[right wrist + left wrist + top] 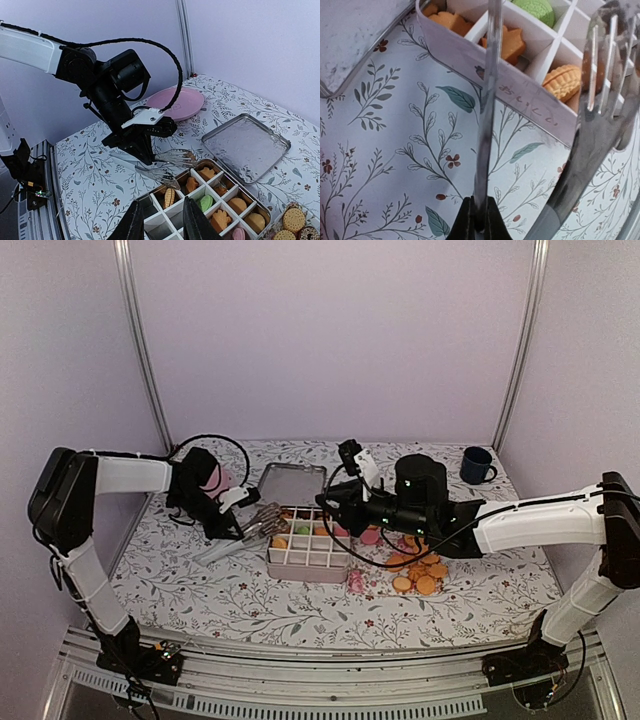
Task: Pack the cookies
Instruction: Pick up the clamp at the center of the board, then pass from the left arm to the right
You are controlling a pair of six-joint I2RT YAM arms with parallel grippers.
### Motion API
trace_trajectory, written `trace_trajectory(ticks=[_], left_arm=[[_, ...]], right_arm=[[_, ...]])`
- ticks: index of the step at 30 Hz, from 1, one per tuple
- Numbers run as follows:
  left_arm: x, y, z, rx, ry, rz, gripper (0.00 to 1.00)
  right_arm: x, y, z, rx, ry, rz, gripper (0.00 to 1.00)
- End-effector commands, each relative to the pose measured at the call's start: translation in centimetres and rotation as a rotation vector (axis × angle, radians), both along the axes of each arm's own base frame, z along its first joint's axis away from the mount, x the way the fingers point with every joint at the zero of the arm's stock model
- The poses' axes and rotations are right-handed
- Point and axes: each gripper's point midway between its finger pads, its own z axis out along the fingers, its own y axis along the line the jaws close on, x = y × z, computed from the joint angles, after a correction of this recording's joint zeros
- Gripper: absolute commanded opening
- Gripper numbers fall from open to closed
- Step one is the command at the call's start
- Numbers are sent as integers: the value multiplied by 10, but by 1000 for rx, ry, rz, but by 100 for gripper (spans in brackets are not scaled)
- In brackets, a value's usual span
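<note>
A white divided box (pixel 308 562) holds several cookies (pixel 300 532); more cookies lie in a loose pile (pixel 420 570) to its right. My left gripper (pixel 238 524) is shut on one arm of metal fork-tipped tongs (pixel 262 524), whose tips reach the box's left corner. In the left wrist view the gripper (pixel 481 220) pinches the thin tong arm (pixel 487 100), with the box wall (pixel 520 85) and cookies (pixel 512 42) beyond. My right gripper (pixel 330 504) hovers over the box, open and empty (pixel 162 225). The right wrist view shows the tongs (pixel 172 172) and boxed cookies (pixel 206 202).
The metal lid (pixel 292 483) lies behind the box. A pink plate (pixel 218 480) sits behind my left gripper. A dark blue mug (pixel 477 465) stands at the back right. A pink cookie (pixel 355 581) lies just right of the box's front right corner.
</note>
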Motion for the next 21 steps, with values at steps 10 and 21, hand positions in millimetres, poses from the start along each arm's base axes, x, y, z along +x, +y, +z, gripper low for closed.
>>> trace_trajectory(ticks=[10,21], left_arm=[[-25,-50,163,-412,-10,-10,0],[-86,-77,263,-829,81,-78,0]], right_arm=[[-14,9,51,163,3,70,30],[-31,59,87,344,91,316,31]])
